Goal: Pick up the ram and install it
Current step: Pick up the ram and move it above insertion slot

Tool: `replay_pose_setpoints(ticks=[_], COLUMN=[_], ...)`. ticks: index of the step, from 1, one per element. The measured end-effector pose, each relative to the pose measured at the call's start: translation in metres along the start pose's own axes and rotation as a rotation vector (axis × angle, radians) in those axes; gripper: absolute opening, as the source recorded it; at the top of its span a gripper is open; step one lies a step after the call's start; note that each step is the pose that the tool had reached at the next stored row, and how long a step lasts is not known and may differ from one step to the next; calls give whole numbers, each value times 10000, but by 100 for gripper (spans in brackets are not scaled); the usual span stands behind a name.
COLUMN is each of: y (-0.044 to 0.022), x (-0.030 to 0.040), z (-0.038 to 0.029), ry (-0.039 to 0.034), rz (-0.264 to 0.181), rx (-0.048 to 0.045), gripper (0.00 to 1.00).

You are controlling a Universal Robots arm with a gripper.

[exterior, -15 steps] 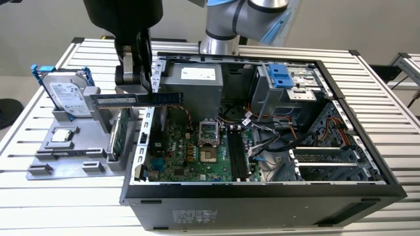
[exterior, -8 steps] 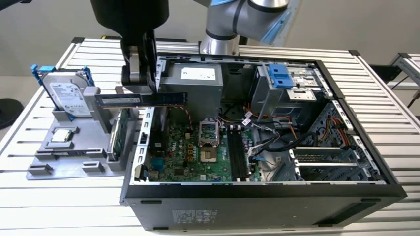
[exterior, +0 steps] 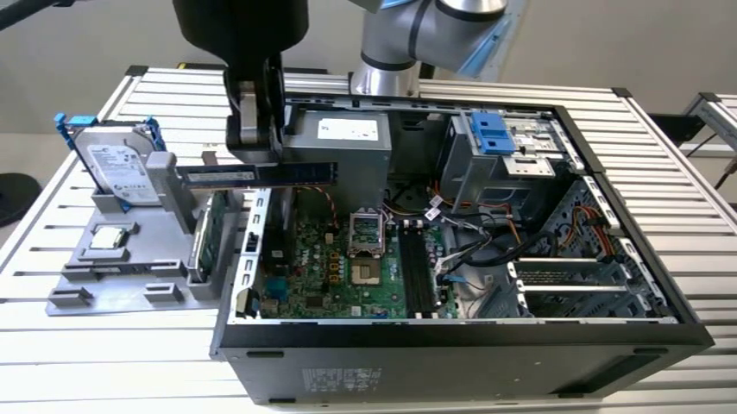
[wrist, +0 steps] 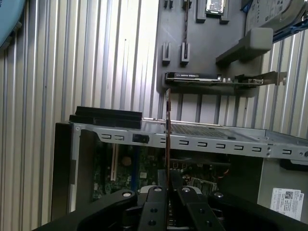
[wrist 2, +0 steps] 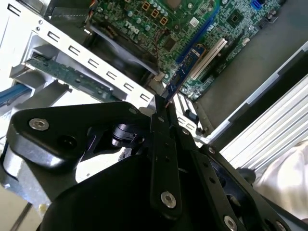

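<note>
Ram [exterior: 299,173] clamped btwn gripper [exterior: 255,157] fingers, held level in air over open PC case [exterior: 461,345] wall, above motherboard [exterior: 334,259]. Grey parts tray [exterior: 116,285] w/ hard drive [exterior: 116,164] sits just beside case, on exterior view's left.

Gripper [exterior: 255,153] clamped on the ram [exterior: 288,174], stick level above the open computer case [exterior: 461,341] wall at the exterior view's left, grey tray [exterior: 81,276] beside, holding upright hard drive [exterior: 116,164] and green expansion card [exterior: 205,241], on slatted table [exterior: 691,216]

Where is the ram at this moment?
The ram is held in the gripper, over the edge of the computer case at the exterior view's left, beside the hard drive.
</note>
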State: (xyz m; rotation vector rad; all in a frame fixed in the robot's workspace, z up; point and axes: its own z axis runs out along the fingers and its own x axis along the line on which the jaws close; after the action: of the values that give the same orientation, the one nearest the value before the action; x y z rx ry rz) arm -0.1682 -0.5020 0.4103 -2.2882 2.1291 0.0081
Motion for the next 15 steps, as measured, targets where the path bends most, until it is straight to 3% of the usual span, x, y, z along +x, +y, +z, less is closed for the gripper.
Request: replay_pose_setpoints(ticks=[15], y=[-133], x=[10], z=[1], ry=[0], rz=[-1], rx=[1], gripper=[0])
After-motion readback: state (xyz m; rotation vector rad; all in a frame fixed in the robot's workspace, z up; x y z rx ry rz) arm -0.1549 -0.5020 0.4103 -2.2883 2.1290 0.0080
